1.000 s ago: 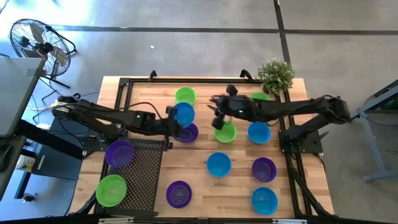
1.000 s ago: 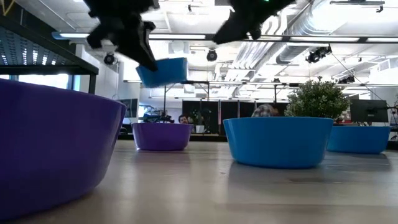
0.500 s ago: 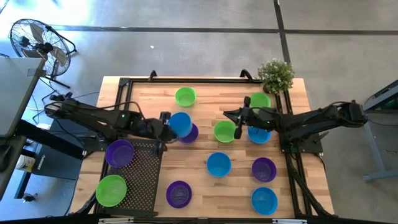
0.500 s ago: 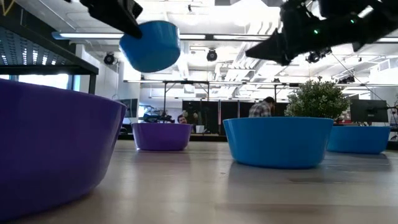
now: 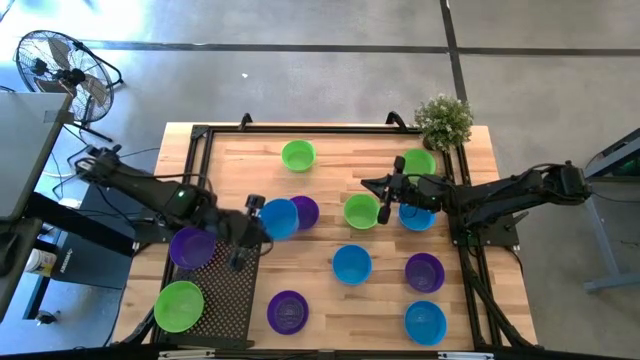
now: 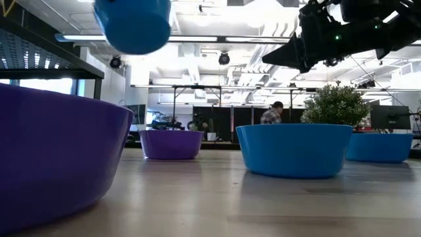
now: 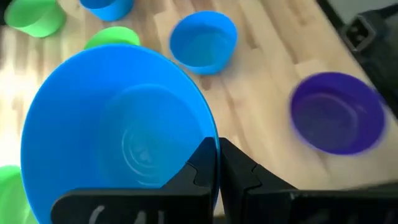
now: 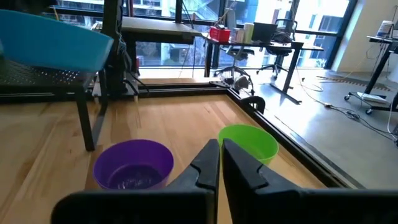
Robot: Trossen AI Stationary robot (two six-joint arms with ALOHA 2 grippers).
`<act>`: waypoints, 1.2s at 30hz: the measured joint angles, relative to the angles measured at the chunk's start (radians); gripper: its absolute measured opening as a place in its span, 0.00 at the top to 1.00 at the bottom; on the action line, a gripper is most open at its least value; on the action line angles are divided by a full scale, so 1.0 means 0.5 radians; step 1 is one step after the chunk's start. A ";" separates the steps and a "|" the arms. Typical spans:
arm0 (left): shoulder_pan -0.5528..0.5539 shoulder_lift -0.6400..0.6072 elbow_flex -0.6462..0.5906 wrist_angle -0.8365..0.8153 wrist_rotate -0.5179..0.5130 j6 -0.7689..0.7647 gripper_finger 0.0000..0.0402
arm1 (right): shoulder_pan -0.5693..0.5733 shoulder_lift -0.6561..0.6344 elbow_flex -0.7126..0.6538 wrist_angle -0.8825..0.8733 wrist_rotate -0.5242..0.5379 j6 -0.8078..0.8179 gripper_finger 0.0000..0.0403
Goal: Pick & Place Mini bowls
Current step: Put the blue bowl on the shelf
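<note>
Handling judgement: the mini bowls look like thin moulded plastic, so they are probably light, fairly stiff and smooth-walled; none looks fragile, but a smooth wall may slip if pinched loosely.
Bench: wooden top carrying the loose bowls, with a dark perforated tray at its left front corner.
Bowls on the tray side: a purple bowl and a green bowl sit at the tray's left edge.
Bowls on the bench: green ones at and; blue ones at and; purple ones at and.
Carried blue bowl: lifted clear of the bench, tilted, hanging just beside the tray's rear right corner; the low view shows it high in the air.
Left end effector: closed across the carried bowl's rim, one finger inside and one outside.
Where to take hold: the rim wall seems the sensible place, since the bowl is too wide to span whole.
Right end effector: empty, fingers nearly together, hovering over the green bowl at mid-bench.
</note>
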 joint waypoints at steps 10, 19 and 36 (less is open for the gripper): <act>-0.309 0.000 0.028 -0.150 -0.156 -0.194 1.00 | 0.000 0.000 0.001 -0.001 0.000 0.004 0.99; -0.460 0.000 0.028 -0.124 -0.241 -0.214 1.00 | 0.000 0.000 0.001 -0.003 0.000 0.001 0.99; -0.466 0.000 0.028 -0.080 -0.188 -0.204 1.00 | 0.000 0.001 0.001 -0.003 0.000 0.001 0.98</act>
